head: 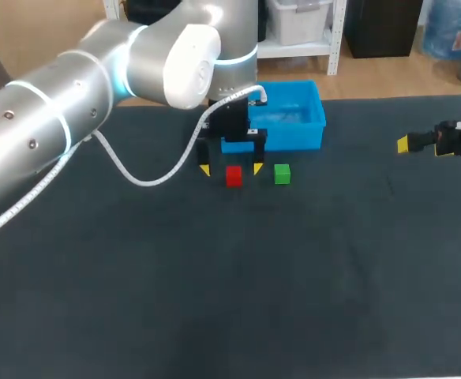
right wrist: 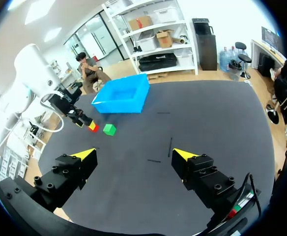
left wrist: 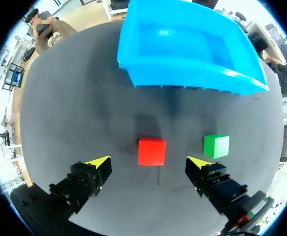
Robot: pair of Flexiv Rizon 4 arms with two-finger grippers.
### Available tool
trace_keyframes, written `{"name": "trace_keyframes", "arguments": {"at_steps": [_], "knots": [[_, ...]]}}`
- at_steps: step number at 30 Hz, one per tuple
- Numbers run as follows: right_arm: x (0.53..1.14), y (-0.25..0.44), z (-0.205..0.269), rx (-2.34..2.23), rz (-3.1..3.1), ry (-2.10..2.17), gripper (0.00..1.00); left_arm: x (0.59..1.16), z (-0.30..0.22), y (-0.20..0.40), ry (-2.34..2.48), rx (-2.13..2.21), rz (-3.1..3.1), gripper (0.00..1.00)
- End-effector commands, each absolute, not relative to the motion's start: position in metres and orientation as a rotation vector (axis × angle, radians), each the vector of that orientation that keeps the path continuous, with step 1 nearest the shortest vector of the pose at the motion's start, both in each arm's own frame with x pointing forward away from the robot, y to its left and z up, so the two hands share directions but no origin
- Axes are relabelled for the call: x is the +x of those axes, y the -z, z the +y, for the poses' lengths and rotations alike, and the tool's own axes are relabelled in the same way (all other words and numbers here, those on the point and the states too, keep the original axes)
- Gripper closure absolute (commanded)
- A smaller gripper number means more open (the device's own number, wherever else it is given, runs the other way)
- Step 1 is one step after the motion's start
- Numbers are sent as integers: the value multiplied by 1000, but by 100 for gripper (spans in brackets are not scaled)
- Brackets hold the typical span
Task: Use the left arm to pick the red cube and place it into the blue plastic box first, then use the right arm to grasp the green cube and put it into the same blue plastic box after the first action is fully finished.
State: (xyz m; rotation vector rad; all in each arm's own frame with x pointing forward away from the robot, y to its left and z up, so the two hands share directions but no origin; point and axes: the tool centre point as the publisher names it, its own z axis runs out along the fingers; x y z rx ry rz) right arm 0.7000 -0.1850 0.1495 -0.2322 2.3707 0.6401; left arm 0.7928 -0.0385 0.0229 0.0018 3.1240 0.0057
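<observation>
The red cube (head: 233, 175) (left wrist: 152, 151) sits on the dark table just in front of the blue plastic box (head: 290, 117) (left wrist: 183, 49). The green cube (head: 282, 174) (left wrist: 216, 146) lies right beside it. My left gripper (head: 231, 168) (left wrist: 150, 162) hangs open above the red cube, one yellow tip on each side, neither touching it. My right gripper (head: 410, 144) (right wrist: 133, 154) stands open at the table's right side, far from both cubes, with nothing between its fingers. From the right wrist view the red cube (right wrist: 93, 127), green cube (right wrist: 109, 129) and box (right wrist: 121, 94) lie well ahead.
A white cable (head: 148, 178) hangs in a loop along the left arm. The dark tabletop (head: 230, 276) stretches in front of the cubes and toward the right arm.
</observation>
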Motion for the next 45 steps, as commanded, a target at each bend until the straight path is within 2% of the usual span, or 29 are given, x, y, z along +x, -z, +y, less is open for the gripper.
{"name": "trace_keyframes", "arguments": {"at_steps": [1, 42, 43, 44, 45], "knots": [[700, -150, -185, -233, 2372, -640, 0, 802, -42, -17, -20, 5, 3145, 0], [700, -150, -185, -233, 2372, -640, 0, 806, -39, 17, -70, -78, 3181, 0], [700, -150, -185, -233, 2372, -640, 0, 806, -39, 17, -70, -78, 3181, 9], [700, -150, -185, -233, 2372, -640, 0, 806, -39, 17, -70, -78, 3181, 29], [700, -150, -185, -233, 2372, -640, 0, 806, -39, 17, -70, -77, 3180, 43]]}}
